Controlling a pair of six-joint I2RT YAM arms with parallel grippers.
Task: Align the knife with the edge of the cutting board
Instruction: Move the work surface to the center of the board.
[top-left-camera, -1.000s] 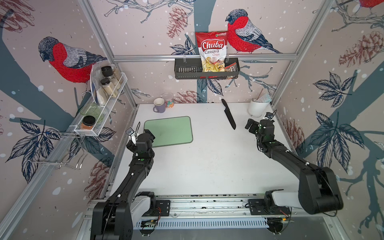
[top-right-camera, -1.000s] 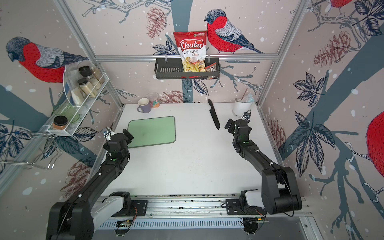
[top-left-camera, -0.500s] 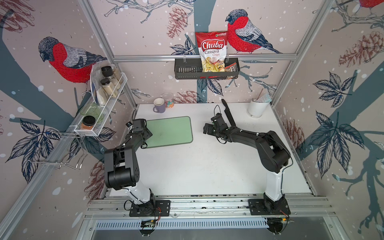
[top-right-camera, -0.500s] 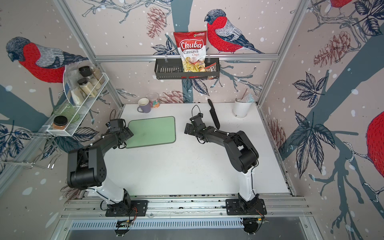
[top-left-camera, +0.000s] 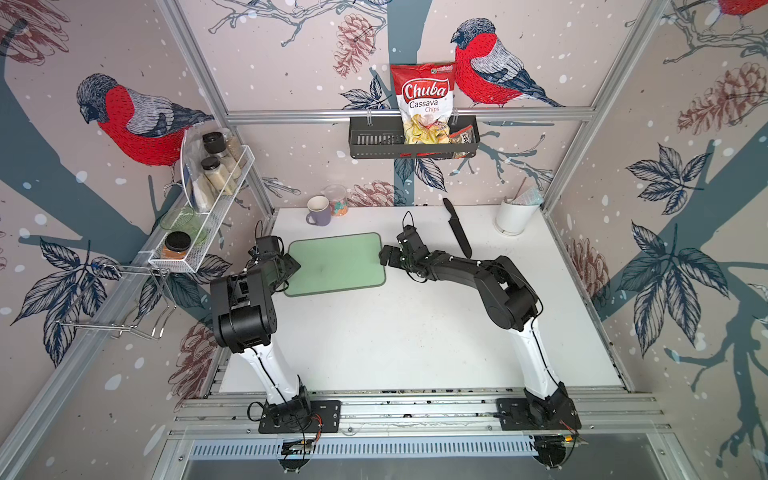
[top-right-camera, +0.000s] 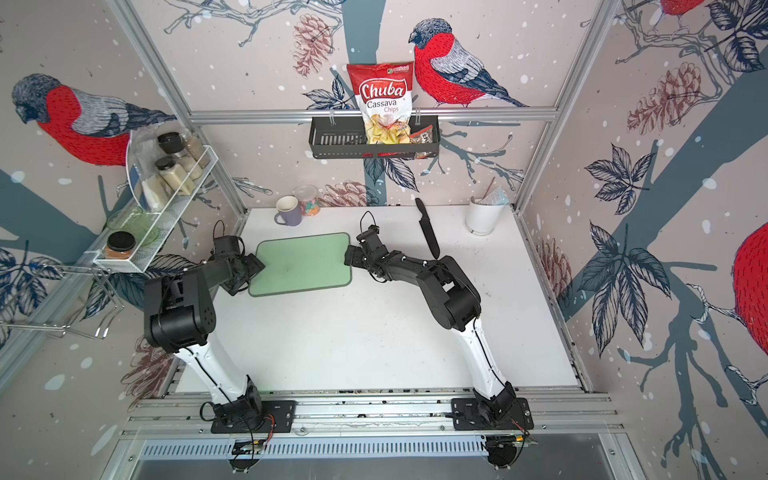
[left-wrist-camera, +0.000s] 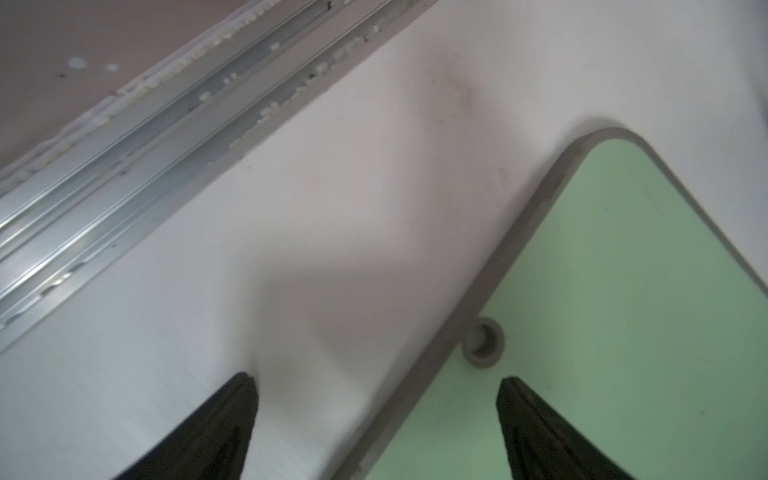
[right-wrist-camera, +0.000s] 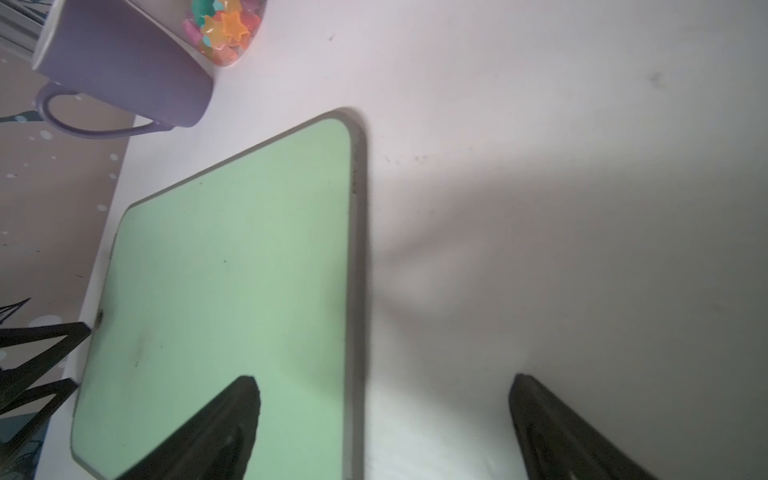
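Both jaws apart, empty: left claw straddles the cutting board rim by the hole, right claw the opposite edge, probably to reposition it. Knife lies on the worktop, well apart.

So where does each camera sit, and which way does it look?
Top views: paired high above the arms' bases, looking down at table and back wall; both arms show.
Left wrist: on the left arm, looking past the left gripper at the board edge; only fingertips show.
Right wrist: on the right arm, looking past the right gripper across the board to a mug; the left gripper's fingers show too.
Shared: all see the board; only top views see the knife.
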